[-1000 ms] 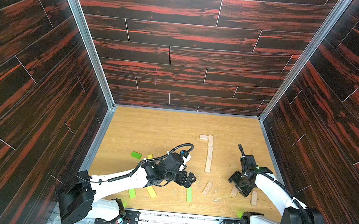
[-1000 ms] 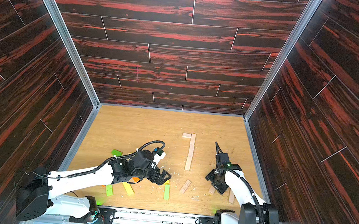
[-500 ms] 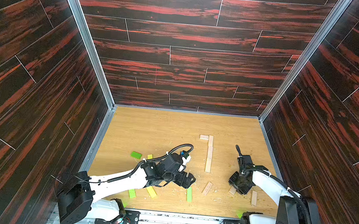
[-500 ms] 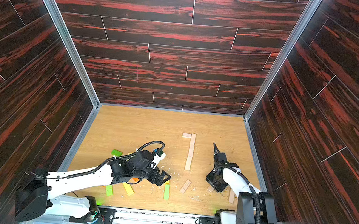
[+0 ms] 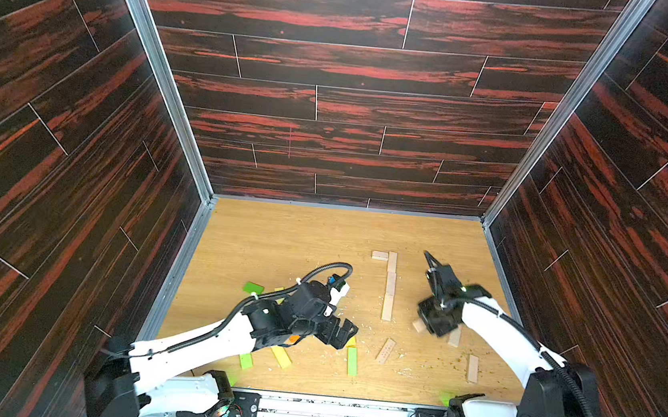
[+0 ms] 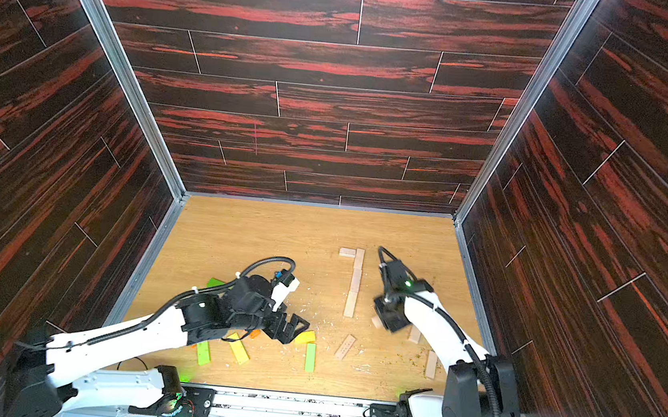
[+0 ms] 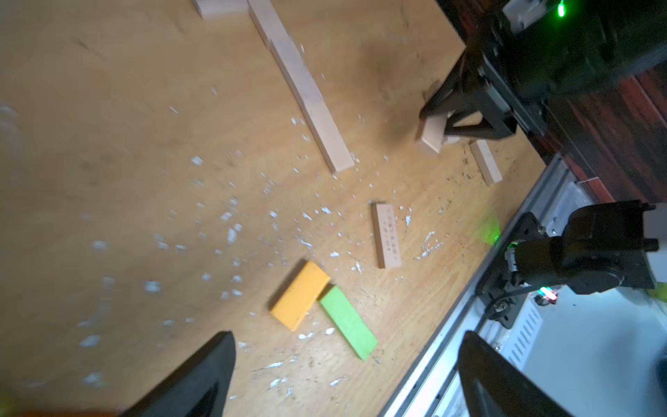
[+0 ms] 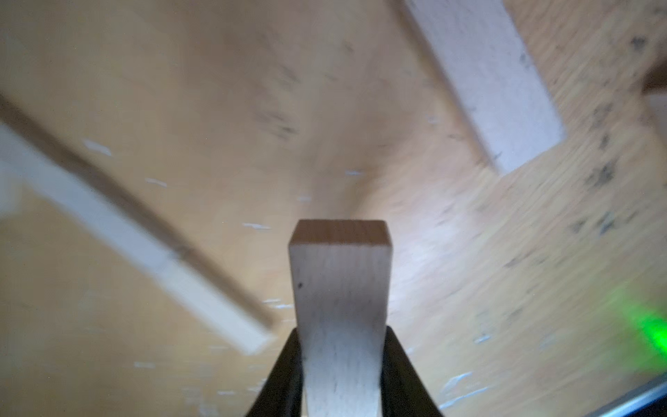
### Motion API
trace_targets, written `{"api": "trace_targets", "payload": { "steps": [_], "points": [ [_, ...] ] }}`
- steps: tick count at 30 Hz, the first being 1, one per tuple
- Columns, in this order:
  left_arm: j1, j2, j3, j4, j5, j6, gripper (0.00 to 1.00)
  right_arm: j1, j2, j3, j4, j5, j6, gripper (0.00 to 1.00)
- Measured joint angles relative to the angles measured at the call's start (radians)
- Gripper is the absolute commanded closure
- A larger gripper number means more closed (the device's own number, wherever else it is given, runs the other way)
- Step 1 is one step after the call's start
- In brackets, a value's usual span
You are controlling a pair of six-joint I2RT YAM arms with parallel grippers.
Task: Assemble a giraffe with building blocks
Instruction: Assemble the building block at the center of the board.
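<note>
My right gripper (image 5: 426,325) (image 8: 341,334) is shut on a pale wooden plank (image 8: 341,281), which it holds just above the floor; in both top views the plank (image 6: 376,321) pokes out to the gripper's left. Beside it, several pale planks (image 5: 389,290) lie end to end in a line, with a short one (image 5: 380,255) at the far end. My left gripper (image 5: 339,332) (image 7: 348,334) hovers open and empty over a yellow-orange block (image 7: 299,294) and a green block (image 7: 348,321).
Loose pale planks (image 5: 386,350) (image 5: 472,368) (image 5: 454,337) lie near the right arm. Green (image 5: 253,288) (image 5: 246,360) and yellow (image 5: 280,357) blocks lie under the left arm. Wood chips litter the floor. A metal rail (image 5: 347,405) bounds the front and dark walls close the other sides.
The right gripper has closed on the pale plank and moved away from the front rail with it. The left arm has risen a little.
</note>
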Motion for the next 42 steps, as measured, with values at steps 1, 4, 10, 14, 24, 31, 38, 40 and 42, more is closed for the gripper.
{"api": "trace_targets", "payload": {
  "steps": [1, 4, 10, 14, 24, 31, 38, 40, 42],
  "points": [
    [0.0, -0.003, 0.008, -0.01, -0.008, 0.01, 0.0, 0.014, 0.013, 0.012, -0.005, 0.013, 0.053, 1.0],
    [0.005, 0.002, 0.027, -0.032, -0.019, 0.035, 0.0, 0.043, 0.055, 0.018, -0.014, 0.031, 0.181, 1.0],
    [0.027, 0.009, 0.034, -0.058, -0.017, 0.072, 0.0, 0.067, 0.126, 0.018, -0.01, 0.048, 0.36, 1.0],
    [0.049, 0.01, 0.034, -0.056, -0.002, 0.079, 0.0, 0.072, 0.153, 0.018, 0.014, 0.055, 0.429, 0.98],
    [0.057, 0.032, 0.034, -0.048, 0.064, 0.086, 0.0, 0.089, 0.211, 0.018, 0.092, 0.055, 0.539, 0.96],
    [0.057, 0.037, 0.034, -0.048, 0.086, 0.09, 0.0, 0.103, 0.269, 0.017, 0.135, 0.053, 0.576, 0.95],
    [0.057, 0.037, 0.034, -0.048, 0.09, 0.09, 0.0, 0.115, 0.286, 0.017, 0.17, 0.048, 0.602, 0.74],
    [0.057, 0.037, 0.034, -0.048, 0.09, 0.09, 0.0, 0.117, 0.287, 0.014, 0.179, 0.044, 0.609, 0.6],
    [0.057, 0.037, 0.034, -0.048, 0.09, 0.09, 0.0, 0.118, 0.289, 0.011, 0.19, 0.037, 0.614, 0.55]
  ]
}}
